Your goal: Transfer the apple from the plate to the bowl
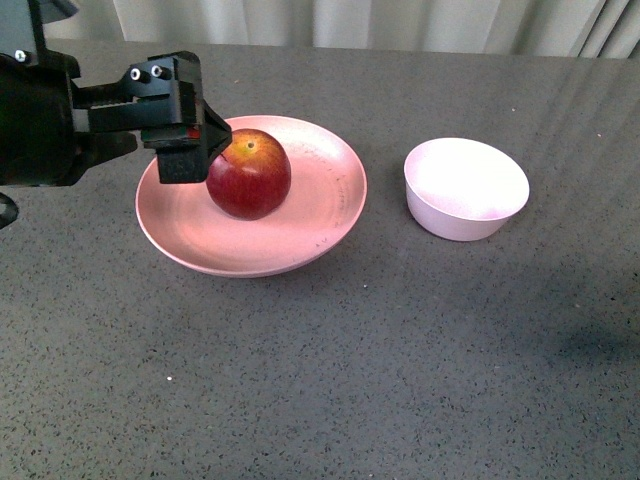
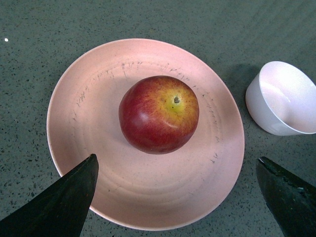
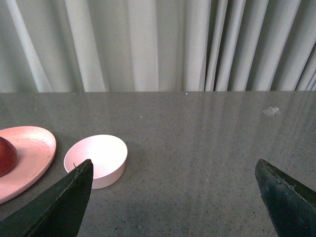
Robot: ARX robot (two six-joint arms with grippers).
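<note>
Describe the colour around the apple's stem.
Yellow-orange patch on the dark-red apple; left wrist view shows it best.

1. My left arm [image 1: 45, 125] reaches in from the left.
2. My left gripper [image 1: 190, 150] is spread wide.
3. My right gripper [image 3: 173, 163] is also spread wide, held level, facing far.

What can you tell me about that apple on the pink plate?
The apple is round and dark red with fine streaks, a yellow-orange patch around its stem dimple and a glossy skin. It sits stem-up near the middle of the plate, resting on that alone. The left gripper hangs close beside it, jaws open, not touching it.
</note>
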